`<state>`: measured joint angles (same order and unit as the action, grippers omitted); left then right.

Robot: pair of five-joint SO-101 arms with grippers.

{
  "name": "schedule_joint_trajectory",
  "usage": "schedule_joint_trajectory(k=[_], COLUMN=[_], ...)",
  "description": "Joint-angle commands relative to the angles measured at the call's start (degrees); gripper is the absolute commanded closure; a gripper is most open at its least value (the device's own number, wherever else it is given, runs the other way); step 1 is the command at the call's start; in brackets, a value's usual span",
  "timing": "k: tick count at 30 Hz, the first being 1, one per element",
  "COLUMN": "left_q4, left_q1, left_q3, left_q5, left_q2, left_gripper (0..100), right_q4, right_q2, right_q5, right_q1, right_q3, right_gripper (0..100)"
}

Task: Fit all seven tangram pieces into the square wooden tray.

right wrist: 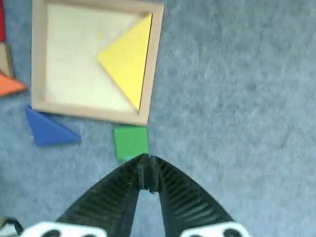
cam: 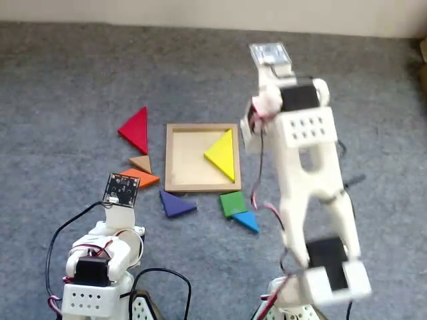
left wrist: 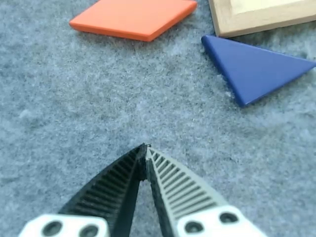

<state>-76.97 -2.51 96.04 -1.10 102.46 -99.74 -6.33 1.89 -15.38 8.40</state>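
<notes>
Inside the square wooden tray (cam: 169,160), a yellow triangle (cam: 223,155) lies flat with its long edge against the tray's right wall; the other six pieces lie on the grey tabletop (cam: 80,80) outside the tray. Off the tray's left wall are a red triangle (cam: 136,129), a small tan piece (cam: 141,163) and an orange parallelogram (cam: 139,178). Along the tray's near wall are a dark blue triangle (cam: 176,203), a green square (cam: 232,203) and a light blue triangle (cam: 247,221). The right claw (right wrist: 146,160) hangs well above the tabletop on the near side of the tray, its jaws pressed together on nothing. In the right wrist view the green square sits between its tips and the tray's near wall. The right arm stands tall and stretched forward beside the tray's right wall. The left claw (left wrist: 146,148), likewise closed and empty, points down close to the tabletop off the tray's near left corner, apart from the dark blue triangle and the orange parallelogram. The left arm is folded low over its base.
</notes>
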Motion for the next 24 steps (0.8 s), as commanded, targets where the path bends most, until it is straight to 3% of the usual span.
schedule_joint_trajectory(k=[1,7,11,24], left_q4=[-0.26,-0.26,-0.26,-0.26], left_q1=[-0.75,-0.66,-0.57,-0.84], left_q3=[1.1,1.1,1.1,1.1], left_q5=[0.09,0.09,0.0,0.0], left_q2=[1.19,1.19,1.27,1.27], left_gripper=[100,100,100,100], right_q4=[4.62,19.74,24.4,35.12], right_q2=[-13.76,-32.48,-41.8,-59.12], right_q5=[0.7,0.88,7.91,8.62], right_q1=[3.47,10.42,10.77,17.1], right_q3=[-16.57,-44.44,-57.98,-81.27], right_gripper=[98.2,98.2,98.6,98.6])
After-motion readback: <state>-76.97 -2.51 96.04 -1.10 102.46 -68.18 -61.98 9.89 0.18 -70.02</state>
